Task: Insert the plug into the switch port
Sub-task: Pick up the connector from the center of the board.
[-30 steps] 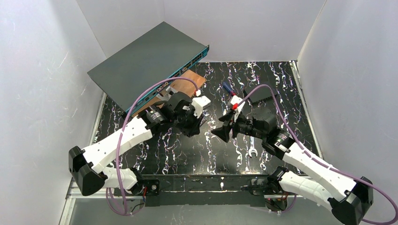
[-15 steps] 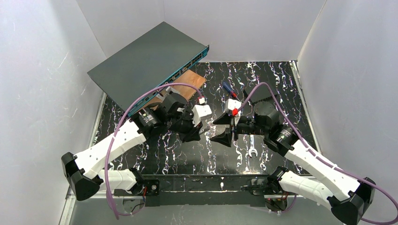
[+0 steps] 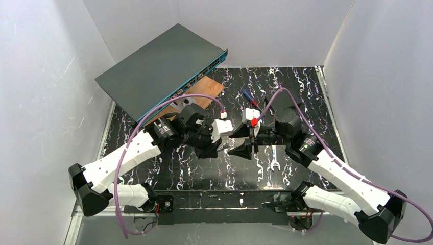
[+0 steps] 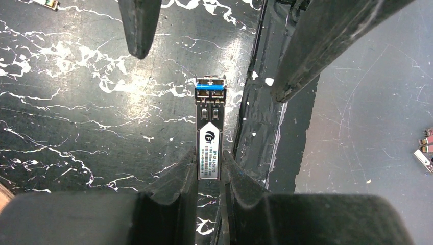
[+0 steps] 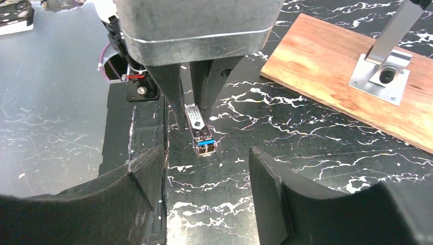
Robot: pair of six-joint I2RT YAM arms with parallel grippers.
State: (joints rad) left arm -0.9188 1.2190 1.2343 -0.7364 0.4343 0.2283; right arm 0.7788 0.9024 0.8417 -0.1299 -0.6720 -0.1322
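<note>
Currently, plug [image 4: 209,133]: small, stiff, light, probably slick.
My left jaws clamp its tail; right jaws, apart, should take its flat sides.

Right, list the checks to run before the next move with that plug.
1. Small silver metal plug with a blue end clamped in the left gripper: ok.
2. Right gripper open, one finger on each side of the plug's blue end: ok.
3. Blue end exposed beyond the left fingers: ok.
4. Right fingers touching the plug: not ok, apart.
5. Plug lined up with the teal port edge of the large flat dark grey switch: not ok, the switch lies back left, away from the plug.
6. Free port: cannot tell.
</note>
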